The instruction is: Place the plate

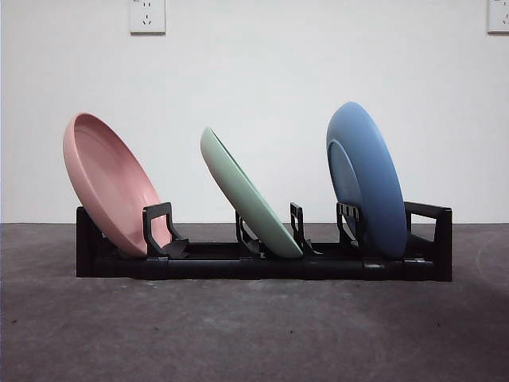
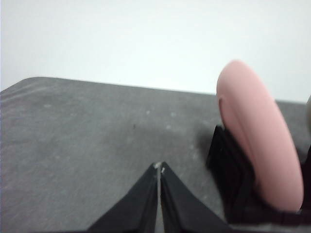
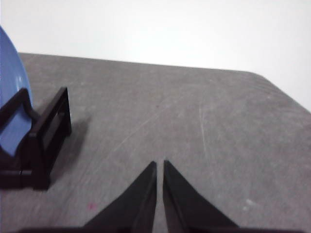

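- Black rack (image 1: 262, 269) on grey worktop (image 1: 238, 334); three plates seated in it.
- Pink plate (image 1: 111, 185) at one end, leaning outward against its bracket; green plate (image 1: 248, 195) in middle slot, tilted the same way, steeper lean; blue plate (image 1: 367, 179) at far end, nearly upright.
- Left pincer (image 2: 160, 170) low over bare worktop, just beside the pink plate's end of the rack; jaws pressed together, nothing between them.
- Right pincer (image 3: 160, 165) over bare worktop near the blue plate's end; jaws a hair apart, practically closed, holding nothing.
- Neither arm visible in front view; both read as waiting, clear of the rack.
- Judged: placing looks finished, or nearly; no loose plate anywhere on the worktop.
- If any correction wanted: best candidate the green plate, lying lowest. Open jaws first, approach from above the upper rim, pinch rim edge only, lift little, reseat against bracket.
- Risk: nudging the rack sideways, or rocking a neighbouring plate out of its slot. Slow, vertical withdrawal advised.
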